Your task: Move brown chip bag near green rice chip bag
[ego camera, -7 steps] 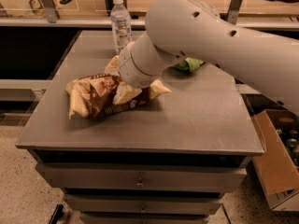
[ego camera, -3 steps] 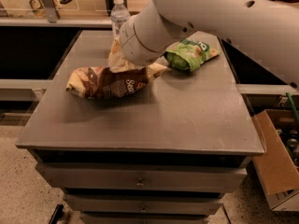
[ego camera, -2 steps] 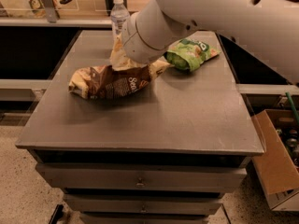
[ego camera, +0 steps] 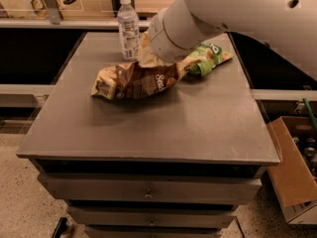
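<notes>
Warm, dim overhead light falls on the grey metal-topped table (ego camera: 173,128), where the gripper sits hidden behind its rounded white wrist (ego camera: 171,31), the brightest surface. Just below the gripper, the crumpled dark-brown chip bag (ego camera: 136,81) casts a soft shadow. Beside it, the glossy green rice chip bag (ego camera: 208,56) glints.
</notes>
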Robot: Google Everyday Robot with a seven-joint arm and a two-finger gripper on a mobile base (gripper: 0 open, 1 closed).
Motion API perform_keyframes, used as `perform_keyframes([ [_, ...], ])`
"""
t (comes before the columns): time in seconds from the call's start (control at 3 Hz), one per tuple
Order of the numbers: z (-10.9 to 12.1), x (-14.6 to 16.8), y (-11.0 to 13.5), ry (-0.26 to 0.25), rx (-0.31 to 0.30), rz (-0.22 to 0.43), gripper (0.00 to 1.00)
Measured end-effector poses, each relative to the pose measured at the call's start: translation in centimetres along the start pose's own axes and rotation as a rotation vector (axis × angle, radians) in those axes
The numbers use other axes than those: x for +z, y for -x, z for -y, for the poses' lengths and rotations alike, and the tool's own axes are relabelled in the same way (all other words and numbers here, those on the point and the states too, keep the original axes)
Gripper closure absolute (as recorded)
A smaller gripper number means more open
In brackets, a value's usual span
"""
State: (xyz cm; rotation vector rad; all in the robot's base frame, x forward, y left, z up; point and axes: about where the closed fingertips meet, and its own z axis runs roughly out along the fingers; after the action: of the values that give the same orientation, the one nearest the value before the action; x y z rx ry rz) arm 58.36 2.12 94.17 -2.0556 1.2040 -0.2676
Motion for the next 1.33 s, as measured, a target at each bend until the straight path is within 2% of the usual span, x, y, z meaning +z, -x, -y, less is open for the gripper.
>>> perform_keyframes([
  [0.33,-0.2,-0.7,-2.4,-0.037,0.032,-0.042,1.0],
  [0.67,-0.3,-1.2,-4.7,-0.073,0.045,-0.033,1.0],
  [1.0,0.2,-1.2,-6.6,-0.093,0.014,0.033,1.0],
  [1.33,1.4,-1.1,-7.5,-0.101,-0.042,0.129,1.0],
])
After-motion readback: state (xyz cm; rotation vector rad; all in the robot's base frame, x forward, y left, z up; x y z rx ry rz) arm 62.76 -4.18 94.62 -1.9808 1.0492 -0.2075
